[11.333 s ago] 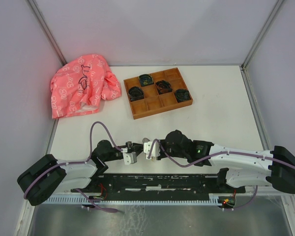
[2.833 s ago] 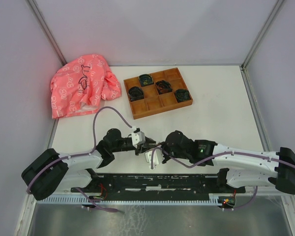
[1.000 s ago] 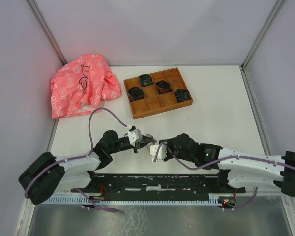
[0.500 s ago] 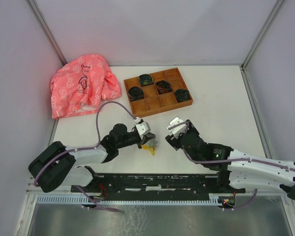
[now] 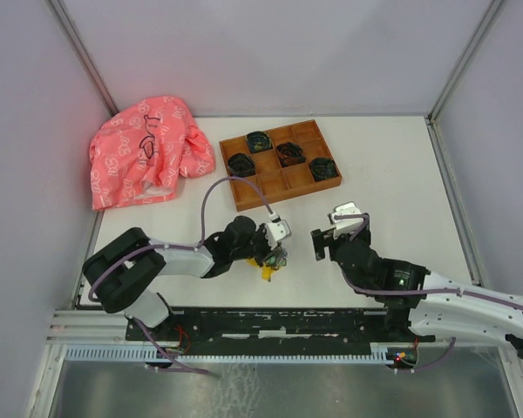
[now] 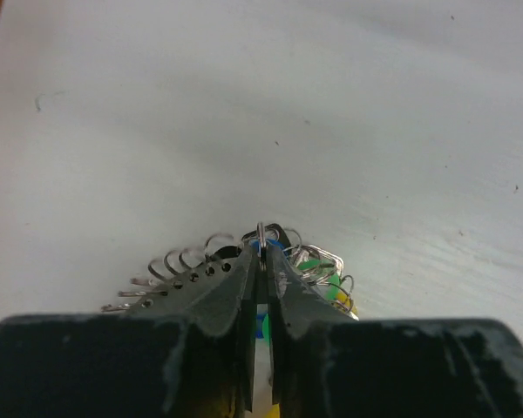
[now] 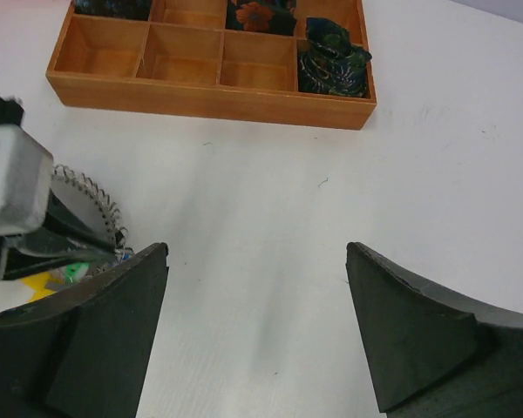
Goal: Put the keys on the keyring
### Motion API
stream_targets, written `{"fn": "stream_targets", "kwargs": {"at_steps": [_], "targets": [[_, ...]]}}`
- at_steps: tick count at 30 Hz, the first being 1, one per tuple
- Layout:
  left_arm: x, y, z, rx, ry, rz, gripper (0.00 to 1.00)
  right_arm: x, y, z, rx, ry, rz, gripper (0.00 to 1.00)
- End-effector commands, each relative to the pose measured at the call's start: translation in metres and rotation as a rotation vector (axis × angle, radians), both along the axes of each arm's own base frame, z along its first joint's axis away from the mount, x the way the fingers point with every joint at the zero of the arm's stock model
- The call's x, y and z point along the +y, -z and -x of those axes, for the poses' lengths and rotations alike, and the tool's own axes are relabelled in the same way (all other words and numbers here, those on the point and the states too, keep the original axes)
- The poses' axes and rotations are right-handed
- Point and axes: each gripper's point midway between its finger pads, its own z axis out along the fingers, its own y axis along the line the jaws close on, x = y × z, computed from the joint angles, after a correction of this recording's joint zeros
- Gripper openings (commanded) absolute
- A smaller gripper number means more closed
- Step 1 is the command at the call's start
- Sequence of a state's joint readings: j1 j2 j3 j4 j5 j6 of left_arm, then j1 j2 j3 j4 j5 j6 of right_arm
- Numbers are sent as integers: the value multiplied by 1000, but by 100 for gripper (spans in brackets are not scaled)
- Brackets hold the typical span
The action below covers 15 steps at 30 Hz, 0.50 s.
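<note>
Fingers (image 6: 231, 283) on the left gripper (image 6: 260, 261) are pinched almost together, nipping the wire of the grey metal keyring (image 6: 260, 232) right at their tips. Over on the other side, the right gripper (image 7: 254, 261) stands wide apart with nothing between its dark pads, hanging over bare surface just beside the bundle.

Now the layout. The white table (image 5: 392, 174) fills the floor of the booth. At its far left corner lies the crumpled pink patterned cloth (image 5: 144, 152). Beside that, far centre, sits the orange-brown wooden compartment tray (image 5: 263, 186), with dark coiled bundles (image 5: 285, 154) in four of its compartments.

Well apart from that tray, near the front edge and between the two arms, the keyring hangs bunched at the left fingertips. Its small green tag (image 6: 312, 266) and yellow tag (image 6: 340, 300) spill out to one side. The blue-headed key (image 6: 263, 326) peeks through the slit between the fingers. A dark shape (image 6: 275, 233) just behind the ring may be the black-headed key, but it's too tangled to call.
</note>
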State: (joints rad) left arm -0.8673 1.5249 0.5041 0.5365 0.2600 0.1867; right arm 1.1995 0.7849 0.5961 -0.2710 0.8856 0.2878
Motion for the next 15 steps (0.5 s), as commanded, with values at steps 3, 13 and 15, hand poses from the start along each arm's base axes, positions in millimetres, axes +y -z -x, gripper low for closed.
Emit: {"fn": "stream_targets", "kwargs": {"at_steps": [3, 13, 15], "targets": [[-19, -6, 6, -29, 54, -47, 23, -18, -13, 1, -29, 82, -123, 93], [-1, -81, -15, 1, -262, 166, 46, -47, -25, 3, -45, 176, -117, 100], [14, -93, -18, 10, -346, 197, 49, -53, -28, 3, -46, 203, -122, 100]]}}
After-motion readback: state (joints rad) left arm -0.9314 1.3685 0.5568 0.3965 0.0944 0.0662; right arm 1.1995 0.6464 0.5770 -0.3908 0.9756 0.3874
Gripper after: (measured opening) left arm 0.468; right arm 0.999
